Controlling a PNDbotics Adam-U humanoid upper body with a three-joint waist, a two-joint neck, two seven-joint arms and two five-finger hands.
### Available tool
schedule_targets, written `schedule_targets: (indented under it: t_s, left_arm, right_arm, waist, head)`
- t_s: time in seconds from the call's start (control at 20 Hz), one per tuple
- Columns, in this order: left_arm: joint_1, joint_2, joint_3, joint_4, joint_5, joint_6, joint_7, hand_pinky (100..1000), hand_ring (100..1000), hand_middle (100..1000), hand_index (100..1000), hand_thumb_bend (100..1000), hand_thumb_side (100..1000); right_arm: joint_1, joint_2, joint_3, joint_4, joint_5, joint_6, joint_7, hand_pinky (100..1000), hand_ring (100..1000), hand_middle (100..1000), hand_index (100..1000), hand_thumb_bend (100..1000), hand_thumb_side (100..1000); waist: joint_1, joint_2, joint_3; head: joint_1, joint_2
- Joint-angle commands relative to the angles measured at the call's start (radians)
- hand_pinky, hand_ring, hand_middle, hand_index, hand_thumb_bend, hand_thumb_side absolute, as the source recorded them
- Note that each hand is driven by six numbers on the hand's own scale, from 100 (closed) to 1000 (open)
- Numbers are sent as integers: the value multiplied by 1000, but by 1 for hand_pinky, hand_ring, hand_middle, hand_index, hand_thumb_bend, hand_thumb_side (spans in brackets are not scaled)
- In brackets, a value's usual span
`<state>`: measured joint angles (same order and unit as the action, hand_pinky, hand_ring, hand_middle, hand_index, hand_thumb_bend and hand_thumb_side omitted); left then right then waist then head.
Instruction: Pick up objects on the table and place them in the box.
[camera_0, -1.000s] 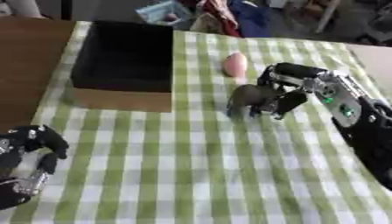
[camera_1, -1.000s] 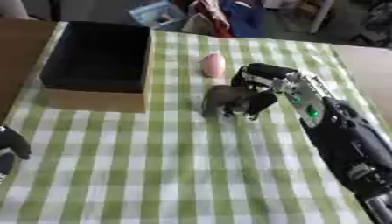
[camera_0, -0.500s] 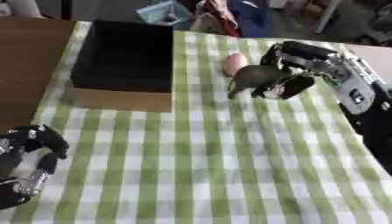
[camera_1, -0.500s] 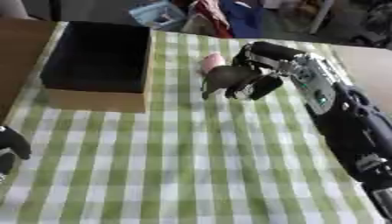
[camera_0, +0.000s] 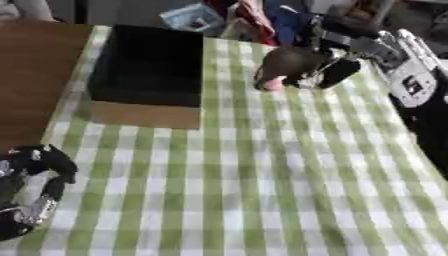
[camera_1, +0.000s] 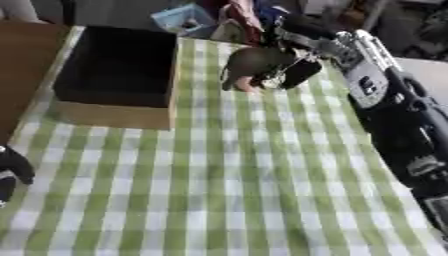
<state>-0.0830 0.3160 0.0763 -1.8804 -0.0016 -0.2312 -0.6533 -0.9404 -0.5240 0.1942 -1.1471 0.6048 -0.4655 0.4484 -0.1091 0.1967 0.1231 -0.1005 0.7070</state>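
Right hand (camera_0: 337, 62) up off the green checked tablecloth (camera_0: 262, 180), right of the box (camera_0: 149, 75), fingers curled round a dark grey-brown object (camera_0: 284, 62). Carried above the cloth, level with the box's far half and just short of its right wall. Too blurred to name the object; rounded, dull, held from its right side.

Partly hidden beneath that load, a pink object (camera_0: 273, 84) on the cloth, right of the box and near its right wall; only the lower end showing.

Judged from this: task part way through at best. Box interior black and in shadow, contents impossible to make out, so nothing countable as delivered. Grey-brown object lifted but not yet over the opening; sideways travel toward the box and a release yet to come. Pink object untouched on the cloth, waiting its turn.

Left hand (camera_0: 31, 187) idle at the lower left corner, well apart from the box, fingers curled, holding nothing.
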Motion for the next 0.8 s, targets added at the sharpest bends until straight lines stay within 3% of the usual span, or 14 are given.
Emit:
schedule_targets:
  t_s: [0.05, 0.8]
  left_arm:
    - [-19, 20, -9, -7, 4, 0, -9, 654, 550, 574, 686, 100, 320]
    - [-125, 28, -86, 17, 72, 24, -77, 653, 550, 574, 686, 100, 326]
  right_arm:
    - [-50, -13, -21, -13, -7, 0, -3, 619, 402, 292, 459, 302, 313]
    - [-173, 94, -56, 74, 76, -1, -62, 626, 410, 295, 463, 279, 243]
  waist:
    - [2, -20, 12]
    - [-24, -18, 151]
  head:
    - [-14, -18]
    - [-121, -58]
